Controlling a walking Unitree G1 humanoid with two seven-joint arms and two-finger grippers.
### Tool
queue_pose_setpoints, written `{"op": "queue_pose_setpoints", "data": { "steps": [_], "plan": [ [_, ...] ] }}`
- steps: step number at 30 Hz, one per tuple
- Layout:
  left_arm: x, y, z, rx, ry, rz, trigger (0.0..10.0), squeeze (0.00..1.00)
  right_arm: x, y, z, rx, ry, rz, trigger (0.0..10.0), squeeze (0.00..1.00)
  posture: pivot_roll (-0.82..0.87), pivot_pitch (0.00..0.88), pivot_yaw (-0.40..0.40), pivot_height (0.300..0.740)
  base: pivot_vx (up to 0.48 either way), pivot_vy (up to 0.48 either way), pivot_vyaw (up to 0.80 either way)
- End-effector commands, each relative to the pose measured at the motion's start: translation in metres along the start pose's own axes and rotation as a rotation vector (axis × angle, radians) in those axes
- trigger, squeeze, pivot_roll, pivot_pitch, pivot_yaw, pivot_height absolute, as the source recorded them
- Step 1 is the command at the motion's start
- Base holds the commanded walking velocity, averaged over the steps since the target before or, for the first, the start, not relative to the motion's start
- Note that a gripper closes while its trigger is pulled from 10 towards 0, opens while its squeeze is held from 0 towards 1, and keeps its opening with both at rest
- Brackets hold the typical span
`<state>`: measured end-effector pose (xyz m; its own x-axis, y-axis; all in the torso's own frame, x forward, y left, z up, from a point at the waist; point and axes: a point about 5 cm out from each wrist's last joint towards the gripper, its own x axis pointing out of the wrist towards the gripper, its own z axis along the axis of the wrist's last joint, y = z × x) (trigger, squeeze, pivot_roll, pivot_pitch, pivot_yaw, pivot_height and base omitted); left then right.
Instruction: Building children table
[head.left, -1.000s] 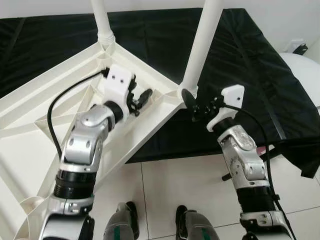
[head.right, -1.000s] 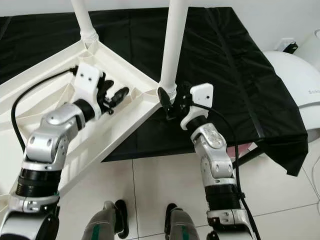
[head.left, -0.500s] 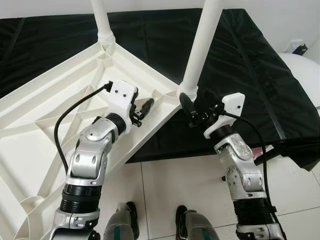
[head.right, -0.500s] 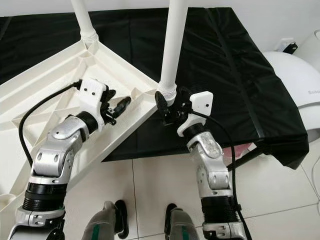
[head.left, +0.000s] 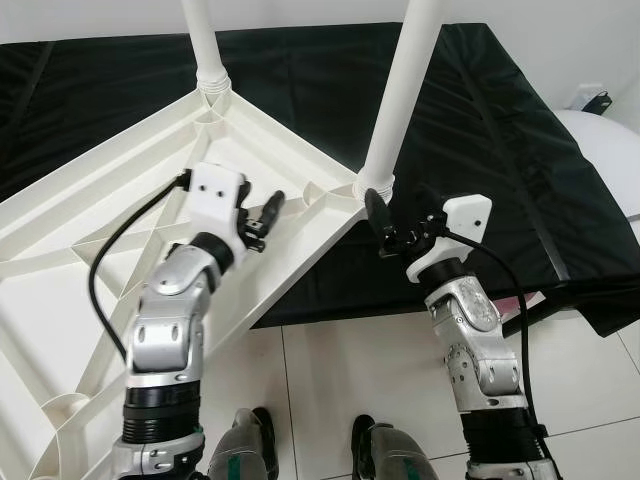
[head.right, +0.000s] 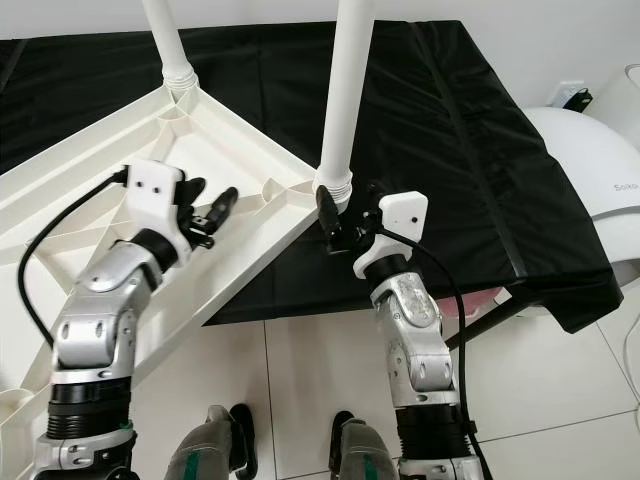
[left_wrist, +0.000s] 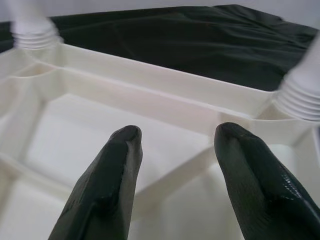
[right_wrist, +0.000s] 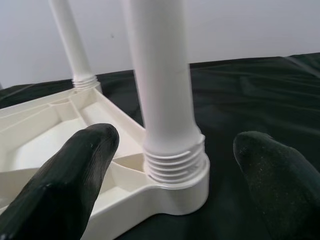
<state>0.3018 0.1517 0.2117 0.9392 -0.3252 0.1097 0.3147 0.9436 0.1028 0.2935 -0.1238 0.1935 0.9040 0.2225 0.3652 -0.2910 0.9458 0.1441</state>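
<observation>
The white children's table top (head.left: 120, 210) lies upside down with its ribbed underside up, partly on a black cloth. Two white legs stand upright in its corner sockets: a far leg (head.left: 203, 40) and a near leg (head.left: 402, 90). My left gripper (head.left: 258, 212) hovers open over the ribs near the right rim, its fingers (left_wrist: 117, 165) apart with nothing between them. My right gripper (head.right: 348, 215) is open just in front of the threaded base of the near leg (right_wrist: 170, 150). The leg stands beyond the fingertips, not between the fingers.
The black cloth (head.left: 500, 150) covers a low surface that ends in a drooping edge at the right. White tile floor (head.left: 330, 380) lies below, with my feet (head.left: 250, 440) on it. A white rounded appliance (head.right: 590, 150) stands at the far right.
My left gripper has drawn back to the left across the table's underside. My right gripper has stayed close to the near leg's base, its wrist shifting slightly.
</observation>
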Motion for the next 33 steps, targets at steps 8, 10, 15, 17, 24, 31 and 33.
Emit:
{"op": "queue_pose_setpoints", "data": {
  "steps": [8, 10, 15, 17, 24, 31, 33],
  "plan": [
    [-0.013, 0.020, 0.006, 0.064, -0.067, 0.388, 10.0, 0.00, -0.004, -0.005, -0.002, -0.045, 0.032, -0.043, 10.0, 0.00, -0.11, 0.146, -0.001, 0.740, 0.000, 0.000, 0.00],
    [-0.012, 0.019, 0.004, 0.068, -0.070, 0.357, 10.0, 0.00, -0.003, -0.006, -0.006, -0.090, 0.043, -0.032, 10.0, 0.00, -0.10, 0.142, -0.006, 0.740, 0.000, 0.000, 0.00],
    [-0.011, 0.018, 0.001, 0.023, -0.083, 0.335, 10.0, 0.00, -0.002, -0.006, -0.007, -0.117, 0.038, -0.017, 10.0, 0.00, -0.09, 0.138, -0.003, 0.740, 0.000, 0.000, 0.00],
    [-0.012, 0.019, 0.001, 0.004, -0.092, 0.343, 10.0, 0.00, -0.002, -0.008, -0.007, -0.114, 0.033, -0.025, 10.0, 0.00, -0.09, 0.139, 0.000, 0.740, 0.000, 0.000, 0.00],
    [-0.017, 0.016, -0.003, 0.071, -0.095, 0.346, 10.0, 0.00, -0.005, -0.008, -0.006, -0.102, 0.022, -0.028, 10.0, 0.00, -0.09, 0.135, 0.002, 0.740, 0.000, 0.000, 0.00],
    [-0.010, -0.010, -0.008, 0.151, -0.070, 0.148, 10.0, 0.00, -0.003, -0.008, -0.006, -0.096, 0.020, -0.017, 10.0, 0.00, -0.08, 0.136, -0.007, 0.740, 0.000, 0.000, 0.00],
    [-0.008, -0.016, -0.009, 0.161, -0.059, 0.102, 10.0, 0.00, -0.002, -0.008, -0.006, -0.098, 0.021, -0.013, 10.0, 0.00, -0.08, 0.136, -0.007, 0.740, 0.000, 0.000, 0.00]
  ]
}}
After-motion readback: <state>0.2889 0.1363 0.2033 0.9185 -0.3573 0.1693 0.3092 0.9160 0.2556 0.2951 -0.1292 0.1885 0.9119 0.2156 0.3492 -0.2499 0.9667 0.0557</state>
